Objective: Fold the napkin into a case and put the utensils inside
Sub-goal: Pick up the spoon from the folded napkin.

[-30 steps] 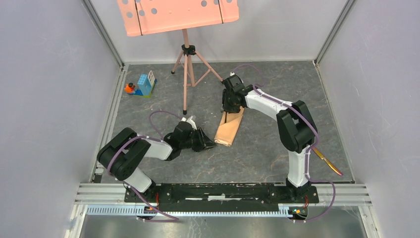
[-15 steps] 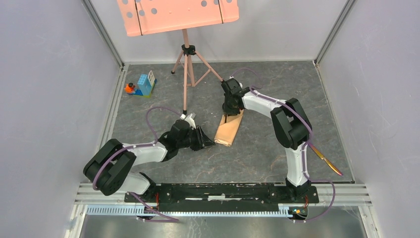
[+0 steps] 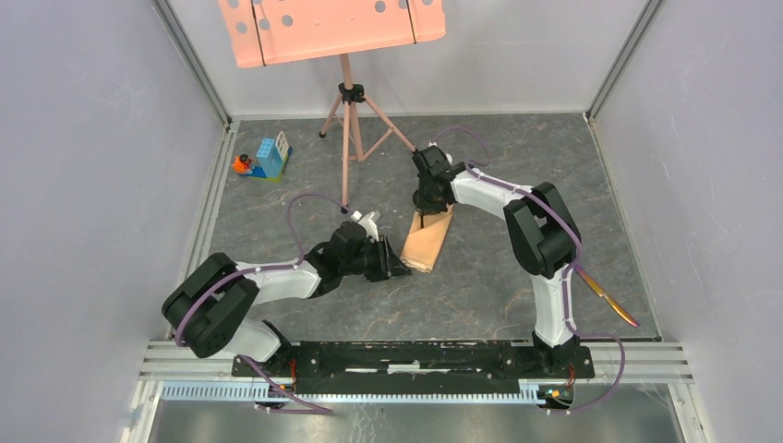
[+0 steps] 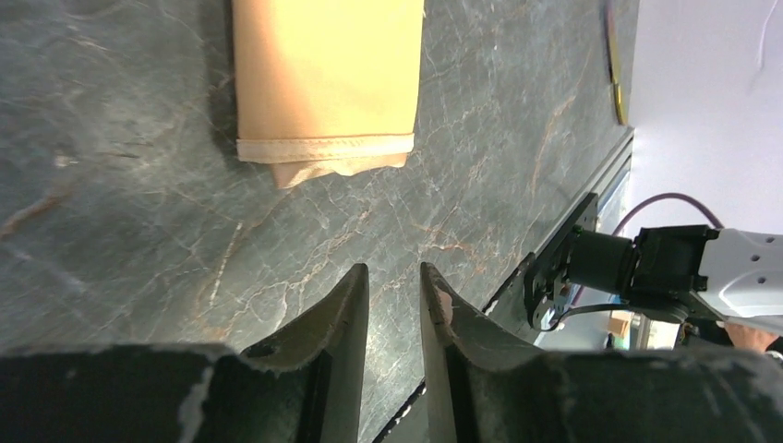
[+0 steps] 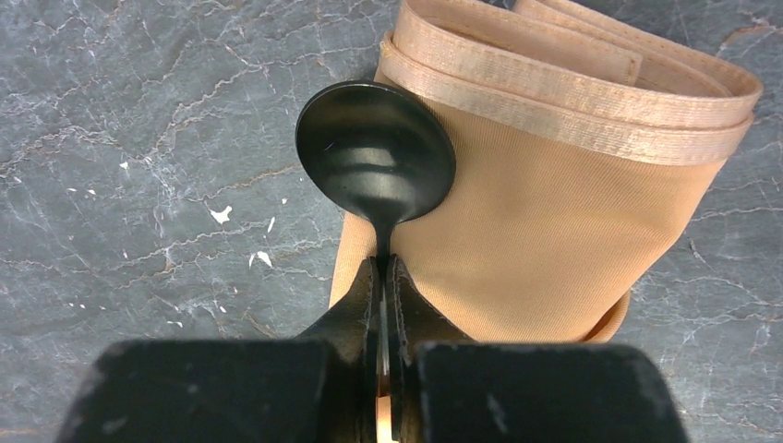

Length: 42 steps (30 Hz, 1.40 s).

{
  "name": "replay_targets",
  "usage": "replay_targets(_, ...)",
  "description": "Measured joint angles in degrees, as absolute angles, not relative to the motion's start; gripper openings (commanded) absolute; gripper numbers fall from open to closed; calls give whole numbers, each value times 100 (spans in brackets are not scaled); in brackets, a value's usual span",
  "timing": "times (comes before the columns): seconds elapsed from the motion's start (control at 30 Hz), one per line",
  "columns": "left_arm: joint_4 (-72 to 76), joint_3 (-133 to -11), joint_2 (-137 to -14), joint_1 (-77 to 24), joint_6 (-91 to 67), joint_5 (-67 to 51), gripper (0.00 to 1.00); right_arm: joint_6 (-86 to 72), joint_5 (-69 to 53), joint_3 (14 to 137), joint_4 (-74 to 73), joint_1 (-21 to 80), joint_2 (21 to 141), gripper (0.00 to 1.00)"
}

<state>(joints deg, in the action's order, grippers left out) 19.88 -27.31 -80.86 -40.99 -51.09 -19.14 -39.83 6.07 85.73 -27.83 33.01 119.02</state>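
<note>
Table (image 3: 480, 286): dark marbled surface inside pale walls, both arms bolted at its near edge.
Case (image 3: 427, 239): a narrow folded peach-tan cloth pocket that lay flat near the middle of the table, set diagonally between the two grippers. Layered hemmed bands showed at its far end.
Right gripper (image 5: 383, 268): stood over the far end of the case, fingers pressed together on the thin neck of the black spoon.
Black spoon (image 5: 376, 152): held by its neck. Its round bowl sat across one long edge of the case close to the hemmed opening, part over cloth and part over bare table. I could not tell whether the bowl touched the cloth. Its handle was partly hidden behind the fingers.
Left gripper (image 4: 392, 272): low over the table just beside the near end of the case, on its left. The fingers stood a narrow gap apart with nothing between them, and the tips were clear of the cloth.
Gold-orange utensil (image 3: 609, 300): a slim piece lying on the table by the right arm's base, well apart from the case and untouched.
Music stand (image 3: 346, 111): pink tripod at the far side, carrying a perforated salmon tray (image 3: 328, 32).
Toy blocks (image 3: 268, 157): small coloured cluster at the far left of the table.
</note>
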Motion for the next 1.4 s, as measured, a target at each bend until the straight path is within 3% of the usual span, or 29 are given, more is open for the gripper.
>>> replay_targets(0.6,3072,-2744,-9373,-4475,-5465,-1542,27,-5022,432,7533,-2102,3301,11205,0)
replay_targets(1.4,3444,-2676,-9474,-4550,-5721,-1354,26,-6134,657,6790,-1461,3301,10748,2)
